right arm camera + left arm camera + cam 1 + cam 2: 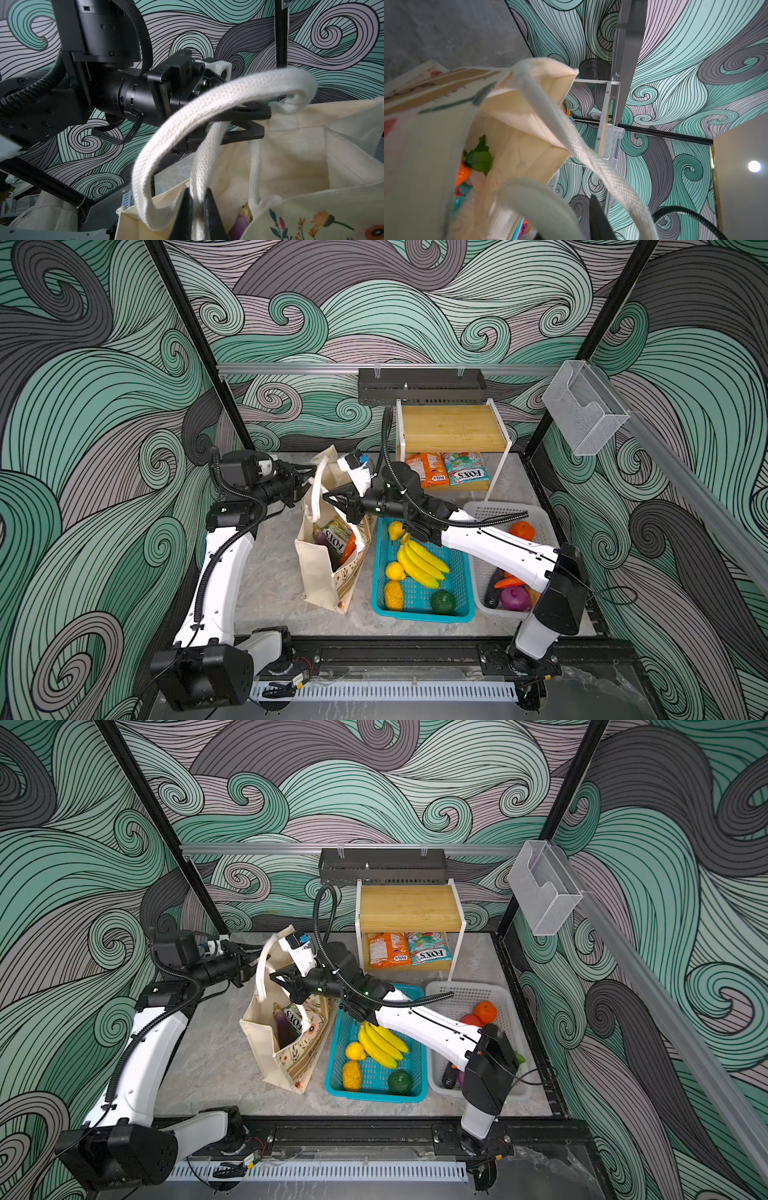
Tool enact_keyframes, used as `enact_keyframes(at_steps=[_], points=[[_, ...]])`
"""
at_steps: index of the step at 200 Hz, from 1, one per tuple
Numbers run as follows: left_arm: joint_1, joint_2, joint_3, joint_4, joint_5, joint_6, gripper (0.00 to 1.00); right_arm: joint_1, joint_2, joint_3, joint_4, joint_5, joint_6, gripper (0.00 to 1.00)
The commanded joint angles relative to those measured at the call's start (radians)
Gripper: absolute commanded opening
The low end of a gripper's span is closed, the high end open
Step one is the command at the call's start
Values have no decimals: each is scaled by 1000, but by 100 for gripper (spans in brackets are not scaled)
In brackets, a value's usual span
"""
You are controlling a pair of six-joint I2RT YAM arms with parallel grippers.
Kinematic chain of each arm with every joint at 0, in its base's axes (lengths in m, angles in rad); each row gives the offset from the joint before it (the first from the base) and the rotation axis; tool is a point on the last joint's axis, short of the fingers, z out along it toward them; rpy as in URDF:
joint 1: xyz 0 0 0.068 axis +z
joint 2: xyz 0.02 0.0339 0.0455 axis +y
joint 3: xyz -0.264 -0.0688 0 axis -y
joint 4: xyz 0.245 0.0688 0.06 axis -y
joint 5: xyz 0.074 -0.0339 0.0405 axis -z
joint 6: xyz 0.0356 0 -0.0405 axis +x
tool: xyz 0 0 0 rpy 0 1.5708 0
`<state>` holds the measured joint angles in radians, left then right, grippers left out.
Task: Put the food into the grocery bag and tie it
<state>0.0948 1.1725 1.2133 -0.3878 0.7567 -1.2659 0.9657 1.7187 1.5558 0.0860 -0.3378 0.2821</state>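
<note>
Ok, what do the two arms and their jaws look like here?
They match. The left arm and right arm have glossy white link shells with black joint housings and black wrists. A black ribbed conduit runs outside each. The jaws are black and taper to points. Each wrist carries a white camera housing.

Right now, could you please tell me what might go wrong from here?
1. The right tool pinches a strap, and the left tool seems to grip one too, near the rim; a hard pull could tip the bag and spill its eggplant.
2. Bananas lie in the teal basket; tying now would leave food out.
</note>
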Motion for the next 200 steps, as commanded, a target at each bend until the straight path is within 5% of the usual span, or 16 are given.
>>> enact_keyframes(at_steps=[1,27,39,54,69,125,156,184,200], points=[[-7,10,52,-1,6,48,2,19,-56,-7,13,-27,27,0],[-9,14,122,-17,18,71,0,18,-76,-8,-30,-11,14,3],[-9,10,152,-39,19,83,0,15,-82,-8,-52,-11,14,19],[-9,-4,173,-52,8,94,0,9,-96,-17,-58,-27,12,52],[-10,-19,172,-48,2,91,0,1,-127,-48,-43,-23,13,69],[-13,-60,139,-13,-2,114,0,-123,-190,-110,24,-107,226,71],[-13,-59,123,23,43,145,0,-137,-90,26,-261,-107,85,98],[-13,-60,89,79,112,159,0,-141,-35,46,-264,-97,-4,92],[-13,-67,75,99,136,175,0,-145,-18,31,-180,-179,-23,80]])
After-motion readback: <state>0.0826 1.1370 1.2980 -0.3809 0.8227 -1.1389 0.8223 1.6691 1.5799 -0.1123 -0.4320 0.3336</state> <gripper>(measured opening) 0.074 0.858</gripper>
